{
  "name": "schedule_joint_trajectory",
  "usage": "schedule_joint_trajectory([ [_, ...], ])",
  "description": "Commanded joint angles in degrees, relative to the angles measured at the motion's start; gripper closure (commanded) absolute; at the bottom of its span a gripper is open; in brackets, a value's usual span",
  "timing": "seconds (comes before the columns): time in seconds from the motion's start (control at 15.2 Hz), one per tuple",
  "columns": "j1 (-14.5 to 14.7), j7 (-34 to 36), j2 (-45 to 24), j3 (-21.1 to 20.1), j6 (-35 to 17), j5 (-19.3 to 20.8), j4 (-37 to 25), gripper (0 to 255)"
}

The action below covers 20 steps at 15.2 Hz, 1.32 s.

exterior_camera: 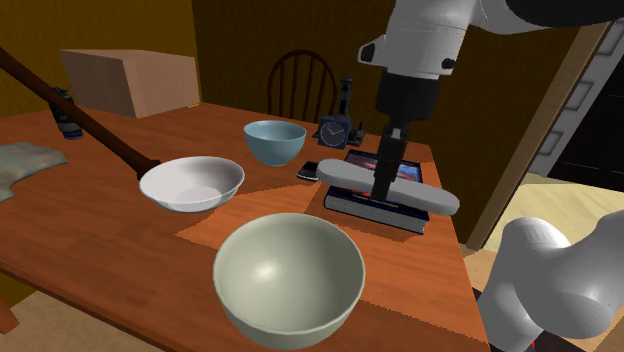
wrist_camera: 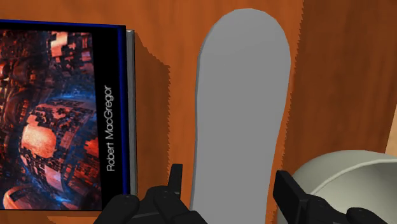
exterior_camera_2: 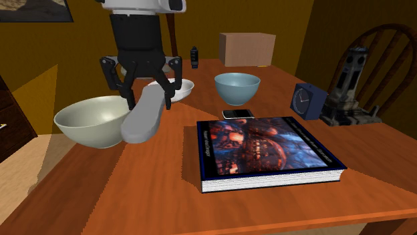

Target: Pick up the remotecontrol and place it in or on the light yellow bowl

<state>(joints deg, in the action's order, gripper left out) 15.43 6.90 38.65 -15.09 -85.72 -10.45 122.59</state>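
Tabletop below: jaws clasp remote (grey).

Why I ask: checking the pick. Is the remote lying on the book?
No, the wrist view shows the grey remote clasped in the claw over bare table beside the book, not on it.

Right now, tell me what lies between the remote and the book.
Bare table between the remote and the book, seen in the wrist view.
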Motion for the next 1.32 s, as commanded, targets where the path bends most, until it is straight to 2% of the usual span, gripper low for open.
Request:
schedule_joint_trajectory([
  [0.0, -0.08, 0.20, -0.55, 0.05, 1.33, 0.13, -1.89, 255],
  [0.4, -0.36, 0.57, -2.26, 0.32, 5.09, 0.56, -7.35, 255],
  [0.86, -0.21, 10.06, -13.12, -8.53, 2.87, -0.51, -17.13, 255],
  [1.25, 0.08, 19.54, -25.26, -16.87, 2.06, 2.60, -28.61, 255],
])
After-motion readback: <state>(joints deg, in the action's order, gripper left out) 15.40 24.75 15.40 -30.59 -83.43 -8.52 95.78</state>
